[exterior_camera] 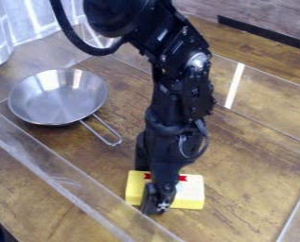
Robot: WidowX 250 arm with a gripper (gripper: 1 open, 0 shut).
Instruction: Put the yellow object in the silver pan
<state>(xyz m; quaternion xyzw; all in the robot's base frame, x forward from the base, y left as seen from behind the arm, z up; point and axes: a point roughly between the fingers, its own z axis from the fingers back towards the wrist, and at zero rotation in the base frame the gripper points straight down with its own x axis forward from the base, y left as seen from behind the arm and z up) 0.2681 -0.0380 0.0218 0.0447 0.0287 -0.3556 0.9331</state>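
Note:
The yellow object (190, 195) lies on the wooden table near the front, its white label with red marks mostly covered by the arm. My gripper (161, 196) points straight down and sits low over the block. Its jaws are open, with one dark finger (157, 200) in front of the block's near side. The grip area itself is partly hidden by the black wrist. The silver pan (58, 97) rests empty at the left, well apart from the gripper, and its wire-loop handle (105, 131) points toward the block.
A clear plastic wall (51, 175) runs along the table's front-left edge, close to the block. A small clear stand (105, 38) is at the back behind the pan. Bare wood (259, 142) lies to the right of the arm.

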